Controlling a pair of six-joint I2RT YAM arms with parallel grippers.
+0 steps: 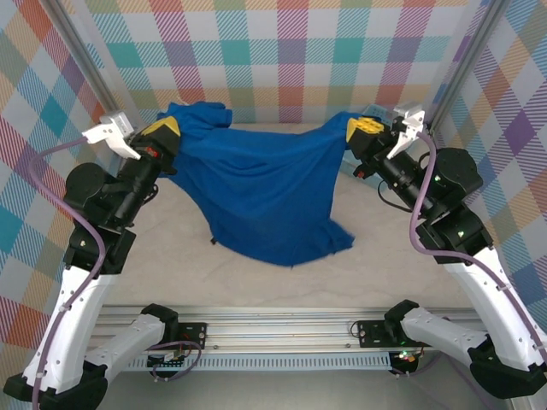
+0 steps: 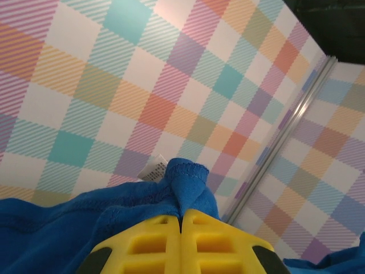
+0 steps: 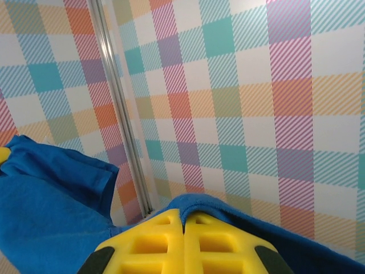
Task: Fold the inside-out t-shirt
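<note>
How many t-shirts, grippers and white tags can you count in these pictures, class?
blue t-shirt: 1
grippers: 2, the left gripper and the right gripper, both shut on the shirt
white tag: 1
Total: 4

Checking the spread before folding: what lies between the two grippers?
In the top external view, the inside-out t-shirt spans the gap, sagging in the middle. The left gripper and right gripper each have jaws shut on its cloth.

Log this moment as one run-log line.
left gripper: shut on t-shirt | right gripper: shut on t-shirt | t-shirt: held up, spread between both, middle sagging | fold: not yet done
</note>
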